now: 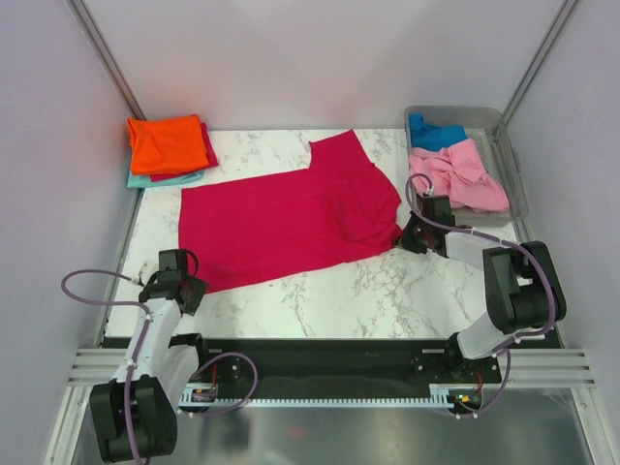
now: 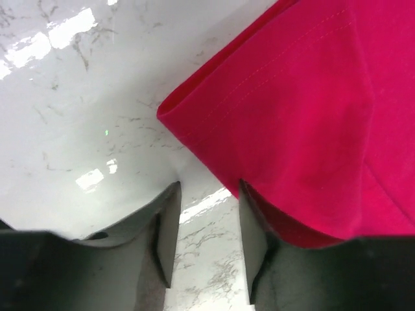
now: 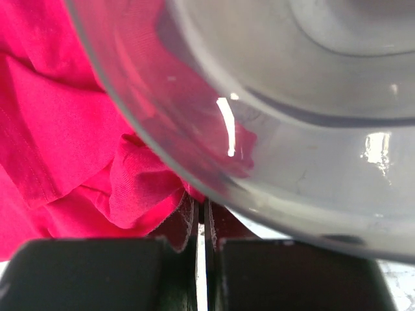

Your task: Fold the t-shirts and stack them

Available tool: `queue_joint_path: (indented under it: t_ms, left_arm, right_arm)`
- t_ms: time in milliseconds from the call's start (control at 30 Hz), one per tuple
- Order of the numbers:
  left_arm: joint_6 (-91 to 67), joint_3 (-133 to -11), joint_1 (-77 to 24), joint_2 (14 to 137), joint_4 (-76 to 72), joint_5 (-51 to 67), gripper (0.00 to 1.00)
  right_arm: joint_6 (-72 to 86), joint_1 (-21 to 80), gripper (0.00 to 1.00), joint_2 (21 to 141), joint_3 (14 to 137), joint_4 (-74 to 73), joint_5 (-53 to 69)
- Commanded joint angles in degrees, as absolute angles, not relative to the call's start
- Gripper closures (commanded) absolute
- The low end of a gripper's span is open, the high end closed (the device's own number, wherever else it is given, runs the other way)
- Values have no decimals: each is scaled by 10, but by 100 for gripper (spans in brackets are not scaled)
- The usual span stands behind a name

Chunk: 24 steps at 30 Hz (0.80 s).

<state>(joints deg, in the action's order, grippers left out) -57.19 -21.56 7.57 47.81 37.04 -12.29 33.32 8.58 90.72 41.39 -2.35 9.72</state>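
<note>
A crimson-pink t-shirt (image 1: 291,218) lies spread flat across the middle of the marble table. My left gripper (image 1: 179,281) is open and low at its near left corner. In the left wrist view the left gripper (image 2: 209,194) has bare marble between its fingers, and the shirt's hem (image 2: 305,110) touches the right finger. My right gripper (image 1: 407,237) is at the shirt's right edge, shut on bunched crimson cloth (image 3: 130,188); it also shows in the right wrist view (image 3: 201,206). An orange shirt (image 1: 167,142) tops a folded stack over a teal shirt (image 1: 165,179).
A clear grey tub (image 1: 504,145) stands at the back right holding a blue shirt (image 1: 433,131) and a light pink shirt (image 1: 460,174). Its curved wall (image 3: 292,97) is very close above the right gripper. White walls enclose the table.
</note>
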Motion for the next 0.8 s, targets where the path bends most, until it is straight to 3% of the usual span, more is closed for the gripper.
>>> queue_joint_path:
  t_ms: [0, 33, 67, 100, 267, 333, 667, 700, 767]
  left_arm:
    - [-585, -215, 76, 516, 313, -145, 54]
    - [-578, -219, 76, 528, 296, -140, 76]
    - [-557, -222, 76, 539, 281, -124, 91]
    - [-554, -238, 76, 550, 275, -125, 98]
    - [-504, -293, 114, 530, 305, -136, 98]
    - [-462, -299, 174, 512, 313, -132, 98]
    - [-443, -326, 302, 519, 332, -19, 98]
    - [-444, -326, 306, 514, 335, -12, 98]
    - [-440, -331, 308, 503, 337, 13, 95]
  right_arm:
    - [315, 69, 100, 907, 424, -13, 117]
    - [312, 66, 100, 902, 425, -20, 118]
    - [307, 62, 100, 890, 429, -28, 116]
    - [299, 59, 100, 883, 432, -38, 113]
    - [278, 45, 100, 817, 437, -111, 87]
    - [275, 45, 100, 795, 432, -135, 82]
    - [260, 45, 100, 692, 383, -217, 80]
    - [260, 45, 99, 688, 377, -221, 80]
    - [261, 45, 88, 685, 364, -227, 70]
